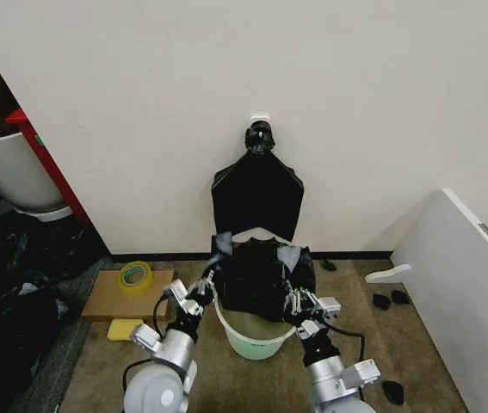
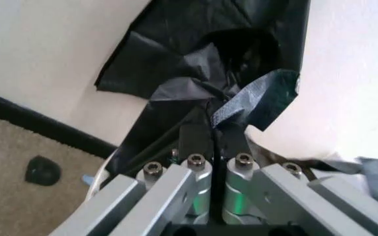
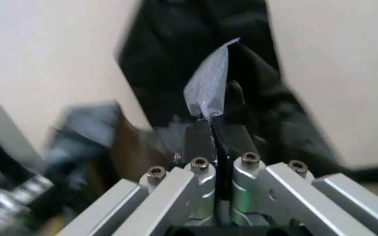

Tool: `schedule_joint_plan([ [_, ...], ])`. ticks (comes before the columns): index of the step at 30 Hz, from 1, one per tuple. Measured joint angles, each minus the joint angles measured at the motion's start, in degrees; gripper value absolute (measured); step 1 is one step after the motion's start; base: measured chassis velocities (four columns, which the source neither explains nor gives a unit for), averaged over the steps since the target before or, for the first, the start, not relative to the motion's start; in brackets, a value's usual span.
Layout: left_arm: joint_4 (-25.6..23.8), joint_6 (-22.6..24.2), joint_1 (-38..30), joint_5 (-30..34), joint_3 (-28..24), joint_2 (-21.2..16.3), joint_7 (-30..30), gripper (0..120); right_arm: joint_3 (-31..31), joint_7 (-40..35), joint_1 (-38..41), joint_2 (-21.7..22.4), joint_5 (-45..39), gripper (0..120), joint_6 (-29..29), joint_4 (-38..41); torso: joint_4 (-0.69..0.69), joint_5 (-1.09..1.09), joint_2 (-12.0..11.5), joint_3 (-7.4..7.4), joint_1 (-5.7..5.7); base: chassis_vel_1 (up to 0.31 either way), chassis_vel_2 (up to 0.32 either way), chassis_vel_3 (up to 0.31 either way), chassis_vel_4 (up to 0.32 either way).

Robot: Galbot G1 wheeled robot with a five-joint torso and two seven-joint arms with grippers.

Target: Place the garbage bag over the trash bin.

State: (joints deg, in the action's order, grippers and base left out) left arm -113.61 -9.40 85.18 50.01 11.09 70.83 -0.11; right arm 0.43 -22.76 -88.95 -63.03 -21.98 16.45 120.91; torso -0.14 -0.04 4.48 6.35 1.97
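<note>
The trash bin [image 1: 254, 337], cream-white with a pale green base, stands on the carpet against the wall between my two arms. The garbage bag [image 1: 259, 277], crinkled glossy black plastic, hangs spread over the bin's mouth and hides most of the rim. My left gripper [image 1: 211, 274] is shut on the bag's left edge. In the left wrist view the left gripper [image 2: 213, 129] pinches a grey-shining fold of the bag [image 2: 251, 101]. My right gripper [image 1: 293, 294] is shut on the right edge; in its wrist view the right gripper [image 3: 213, 124] clamps an upright flap of the bag [image 3: 208, 91].
A flat black bundle [image 1: 257, 196] with a knotted top hangs on the wall just behind the bin. A yellow tape roll [image 1: 136, 275] lies on cardboard [image 1: 106, 297] at left. A white tub [image 1: 9, 172] and red frame [image 1: 47, 159] stand far left, a white panel [image 1: 459, 262] at right.
</note>
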Motion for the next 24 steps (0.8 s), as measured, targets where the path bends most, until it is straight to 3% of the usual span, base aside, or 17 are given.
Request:
schedule_joint_plan([
  [10, 0.1, -7.1, 4.5, -12.0, -1.2, -2.6, -1.0, 0, -0.3, -5.7, -4.9, 4.2, 1.6, 0, -3.6, 4.3, 0.02, 0.01, 0.0, 0.0, 0.0, 0.0, 0.0, 0.0, 0.0],
  [13, 0.0, -9.3, 6.5, -16.6, -1.2, -4.0, -3.4, 0, -0.6, -10.1, -9.7, 6.7, 2.9, 0, -8.0, 8.6, 0.0, 0.0, 0.0, -0.01, -0.01, 0.0, 0.0, 0.0, 0.0],
  [18, 0.0, -10.0, 8.1, -21.6, -0.9, -5.9, -6.1, 0, -0.8, -12.6, -13.7, 9.5, 4.9, 0, -12.8, 11.6, 0.0, -0.02, 0.0, -0.01, -0.01, 0.0, 0.0, 0.0, 0.0],
  [24, -0.9, -8.2, 9.2, -26.4, -0.1, -7.4, -12.4, 0, -0.7, -12.6, -12.8, 10.0, 6.6, 0, -16.0, 6.2, 0.0, 0.02, 0.0, -0.01, -0.01, 0.0, 0.0, 0.0, 0.0],
])
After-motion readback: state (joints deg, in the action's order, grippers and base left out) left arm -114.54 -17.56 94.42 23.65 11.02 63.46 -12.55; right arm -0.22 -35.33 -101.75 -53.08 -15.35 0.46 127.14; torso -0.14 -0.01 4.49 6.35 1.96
